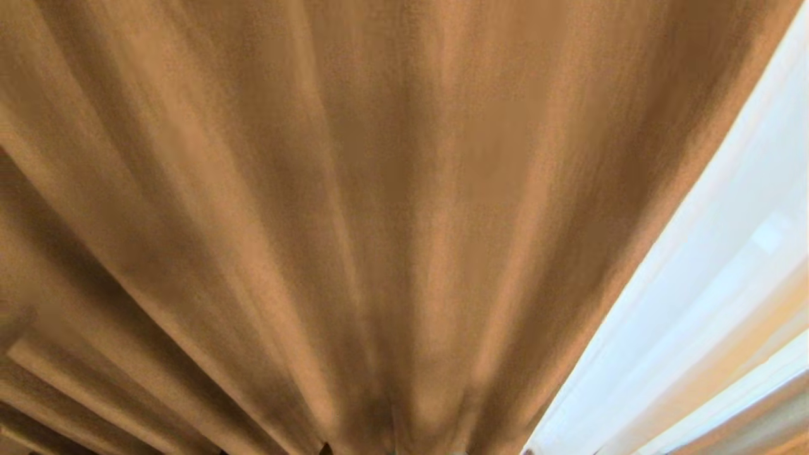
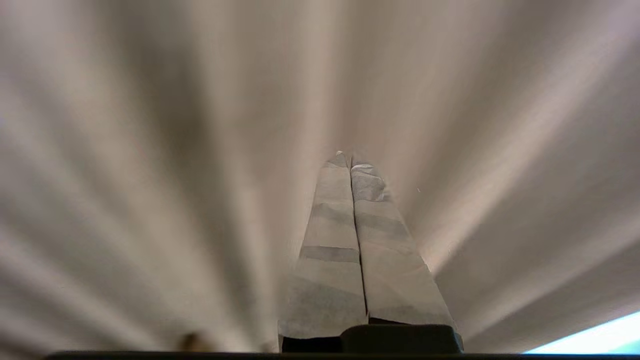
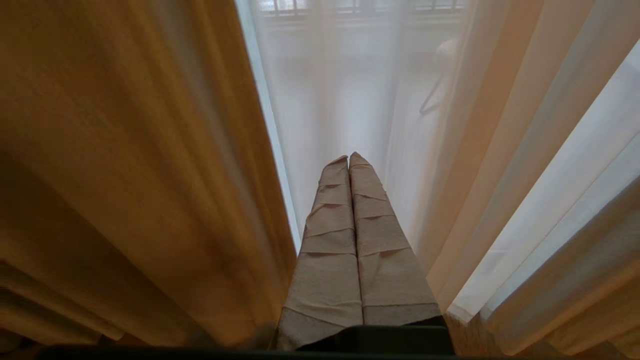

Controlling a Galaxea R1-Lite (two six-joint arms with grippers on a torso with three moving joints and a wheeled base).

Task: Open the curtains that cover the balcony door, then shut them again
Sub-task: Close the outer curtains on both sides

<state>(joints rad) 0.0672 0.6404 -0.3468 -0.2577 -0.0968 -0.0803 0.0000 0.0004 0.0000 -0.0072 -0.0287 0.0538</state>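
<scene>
Left tool [image 2: 350, 159] first: its two tape-wrapped fingers [image 2: 330, 260] are pressed flat together, nothing between them, and the tips point straight into the pleats of the heavy drape [image 2: 165, 165], which fills that wrist view almost edge to edge. Whether the tips actually touch the cloth, I cannot tell. A sliver of bright daylight shows at one corner, past the drape's edge.

Over to the right tool [image 3: 349, 157], and it is the same story: wrapped fingers [image 3: 385, 270] closed tight on each other, gripping nothing. It points into the gap between the heavy drape's edge [image 3: 150, 175] on one side and folds of the white sheer [image 3: 340, 100] straight ahead and to the other side.

Further out, through the sheer, a pale blur of glass and dark bars at the top; the balcony door itself cannot be made out behind the fabric.

From the head view, the heavy curtains [image 1: 354, 208] hang very close and cover most of the picture, with the sheer [image 1: 708, 303] glowing white on the robot's right. Neither arm shows there.
</scene>
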